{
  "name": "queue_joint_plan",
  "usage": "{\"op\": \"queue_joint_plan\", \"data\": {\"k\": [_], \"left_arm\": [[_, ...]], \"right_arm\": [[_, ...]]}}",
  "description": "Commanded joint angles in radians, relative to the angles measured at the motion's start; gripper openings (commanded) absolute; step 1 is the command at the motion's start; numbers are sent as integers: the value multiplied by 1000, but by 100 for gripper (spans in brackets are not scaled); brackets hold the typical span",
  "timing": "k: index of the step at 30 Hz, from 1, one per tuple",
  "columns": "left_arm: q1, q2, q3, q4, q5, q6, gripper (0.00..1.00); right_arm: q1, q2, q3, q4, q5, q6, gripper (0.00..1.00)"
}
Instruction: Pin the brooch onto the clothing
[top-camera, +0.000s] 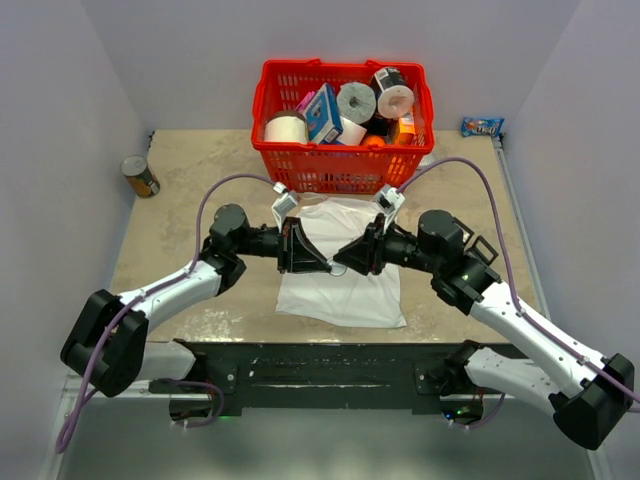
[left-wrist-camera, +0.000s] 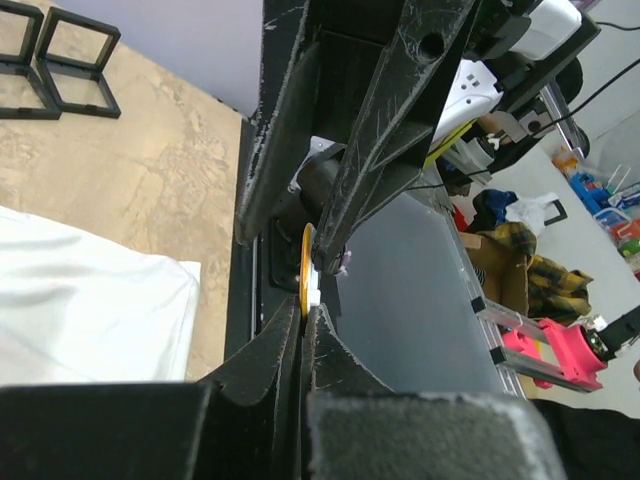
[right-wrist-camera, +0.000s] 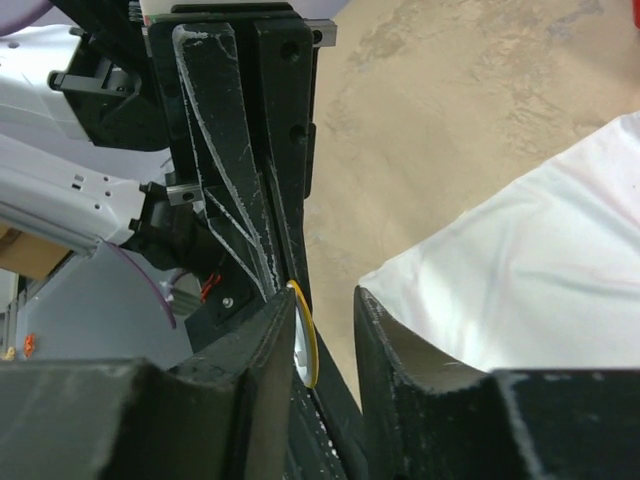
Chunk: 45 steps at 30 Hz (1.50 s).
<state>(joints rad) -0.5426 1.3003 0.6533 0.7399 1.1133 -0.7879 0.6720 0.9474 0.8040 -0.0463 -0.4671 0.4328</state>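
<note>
The white T-shirt (top-camera: 340, 295) lies flat on the table in front of the arms; it also shows in the left wrist view (left-wrist-camera: 80, 300) and the right wrist view (right-wrist-camera: 540, 250). Both grippers meet tip to tip above its middle. My left gripper (left-wrist-camera: 306, 312) is shut on the brooch (left-wrist-camera: 304, 262), a thin orange-gold disc seen edge-on with a white part on one side. My right gripper (right-wrist-camera: 325, 305) is open, its jaws either side of the brooch (right-wrist-camera: 310, 350), which rests against its left finger. In the top view the brooch is seen as a small pale disc between the left gripper (top-camera: 318, 258) and the right gripper (top-camera: 347, 260).
A red basket (top-camera: 300, 172) full of tape rolls and small boxes stands just behind the shirt. A tin can (top-camera: 140, 176) lies at the far left and a blue packet (top-camera: 481, 127) at the far right. Two black frames (left-wrist-camera: 60, 60) stand on the table.
</note>
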Motion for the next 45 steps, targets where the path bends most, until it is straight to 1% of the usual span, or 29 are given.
{"op": "queue_joint_plan", "data": {"k": [1, 6, 10, 13, 14, 15, 16, 19, 22, 28, 30, 31, 33, 39, 43, 44, 45], "left_arm": [[4, -39, 43, -53, 36, 75, 0], [3, -41, 43, -48, 28, 76, 0], [4, -39, 40, -25, 33, 64, 0], [4, -41, 39, -22, 14, 59, 0], [7, -39, 37, -20, 0, 53, 6], [9, -39, 32, -14, -7, 47, 16], [12, -39, 29, -7, -13, 41, 34], [12, -38, 17, 22, -33, 13, 55], [12, -30, 8, 56, -32, -17, 61], [12, -19, 11, 61, -35, -33, 62], [12, -19, 5, 79, -35, -43, 60], [13, -19, 0, 88, -38, -51, 55], [12, -16, -14, 133, -36, -79, 52], [12, 8, -35, 190, -18, -125, 51], [12, 25, -35, 197, -15, -135, 51], [12, 27, -38, 203, -15, -140, 48], [13, 28, -40, 211, -15, -143, 39]], "right_arm": [[-3, -1, 24, 20, -57, -16, 31], [-3, 19, 18, 31, -85, -17, 30], [-5, 36, 14, 34, -117, -23, 27], [-5, 36, 6, 40, -108, -22, 12], [-5, 31, 4, 43, -97, -17, 1], [-5, 24, 1, 42, -90, -16, 0], [-3, 18, -5, 68, -82, -6, 0], [-3, -7, -28, 117, -54, 26, 0], [-3, -16, -54, 175, -38, 55, 0], [-5, -22, -88, 250, -21, 90, 0], [-3, -24, -89, 260, -18, 93, 0], [-3, -24, -89, 258, -13, 92, 0], [-5, -28, -92, 257, -5, 93, 0], [-3, -42, -95, 253, 15, 93, 0], [-5, -41, -100, 261, 15, 98, 0], [-3, -41, -100, 261, 12, 98, 0], [-3, -35, -98, 261, 8, 96, 0]]}}
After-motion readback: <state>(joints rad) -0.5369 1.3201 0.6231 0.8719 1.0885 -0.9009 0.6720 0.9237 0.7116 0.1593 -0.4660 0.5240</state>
